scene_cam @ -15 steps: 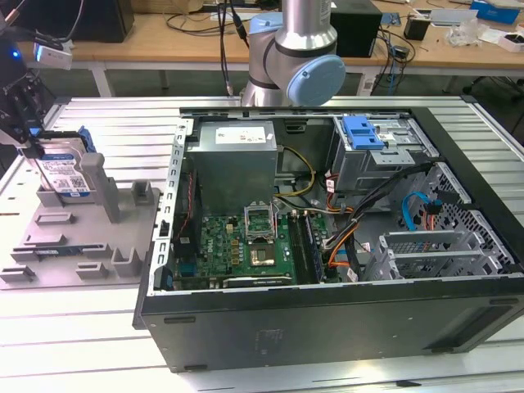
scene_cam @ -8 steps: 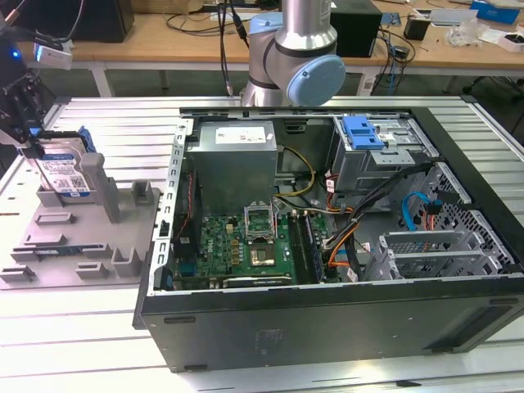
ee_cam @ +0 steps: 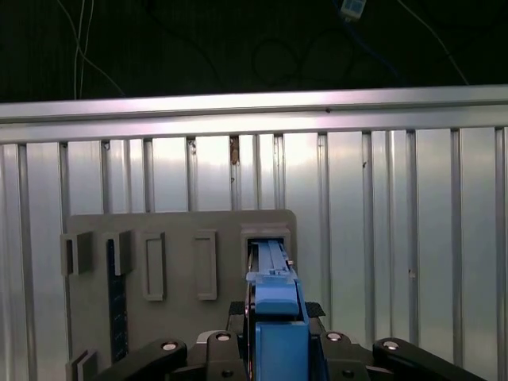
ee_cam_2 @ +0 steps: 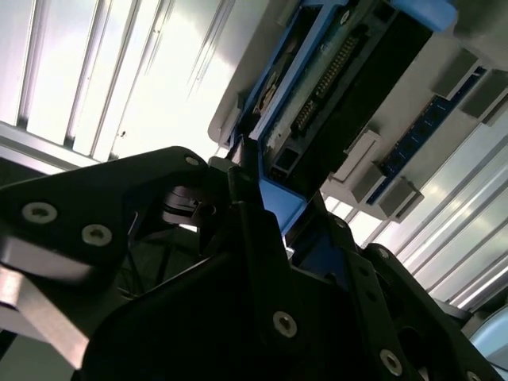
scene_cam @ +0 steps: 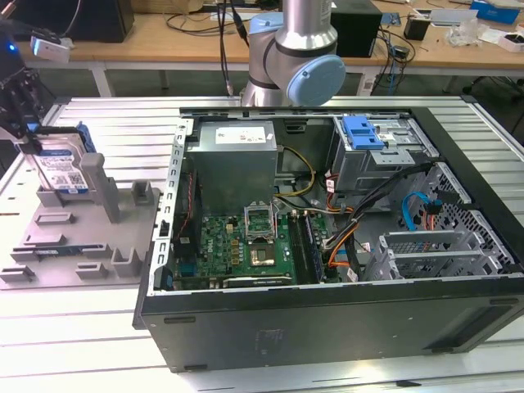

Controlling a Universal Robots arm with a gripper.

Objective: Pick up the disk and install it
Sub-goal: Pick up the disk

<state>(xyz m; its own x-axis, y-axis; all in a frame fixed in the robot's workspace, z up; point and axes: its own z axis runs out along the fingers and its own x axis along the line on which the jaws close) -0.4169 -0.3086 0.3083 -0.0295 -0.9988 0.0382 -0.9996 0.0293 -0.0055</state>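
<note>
Ribbed aluminium tabletop (scene_cam: 106, 115), wooden benches behind. Large black open computer case (scene_cam: 327, 327) lies on its side, with a green motherboard (scene_cam: 237, 246), grey boxy power supply (scene_cam: 236, 155) and bright-blue plastic latch piece (scene_cam: 364, 131) inside. Grey-and-blue robot arm (scene_cam: 299, 57) rises behind the case. Flat grey slotted fixture tray (scene_cam: 82, 237) sits beside the case, to the exterior view's left. Silver hard-drive disk in a blue carrier frame (scene_cam: 59, 170) stands upright on edge in a tray slot, label side showing. Black gripper (scene_cam: 24, 135) is at the disk's upper end. In both wrist views its fingers (ee_cam_2: 246, 206) are opening around the blue frame, one to each side.
</note>
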